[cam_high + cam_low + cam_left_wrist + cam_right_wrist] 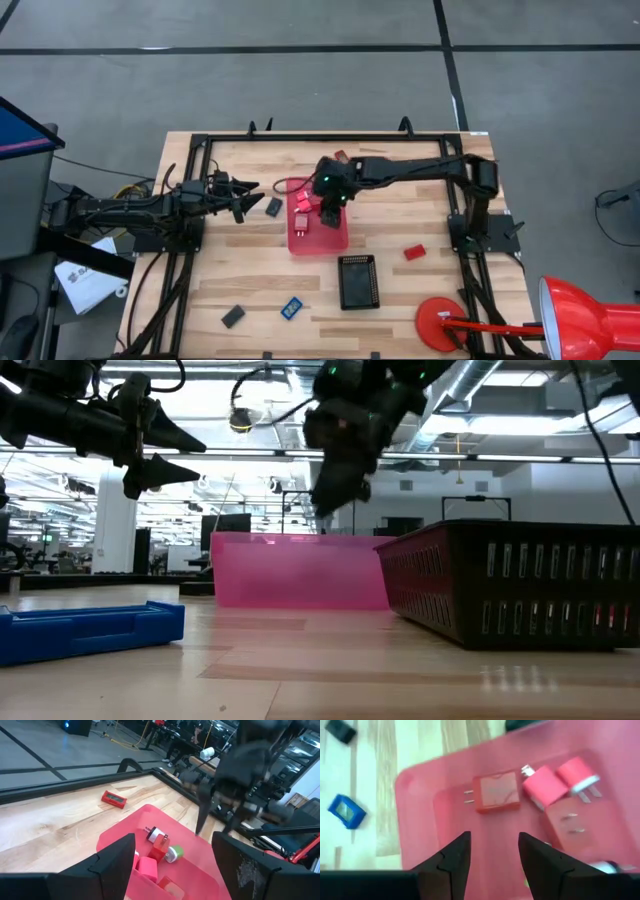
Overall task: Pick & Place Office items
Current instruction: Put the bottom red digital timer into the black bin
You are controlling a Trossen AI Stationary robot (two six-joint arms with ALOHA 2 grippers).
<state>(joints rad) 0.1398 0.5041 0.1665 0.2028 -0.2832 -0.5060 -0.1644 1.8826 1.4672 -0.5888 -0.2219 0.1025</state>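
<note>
Currently the right gripper (328, 208) hangs above the flat pink-red rectangular plastic tray (335, 240), jaws parted a moderate way and empty. Several small red plug-like office items (496, 792) lie inside the tray; others remain scattered on the wooden table: a red block (414, 251) beside the tray, a blue piece (291, 308) and a black piece (233, 316) well below it. The left gripper (243, 196) waits just beside the tray with jaws spread wide, empty. Judging by this, a drop looks complete; lift straight up before swinging toward the next piece, avoiding the tray's contents.
</note>
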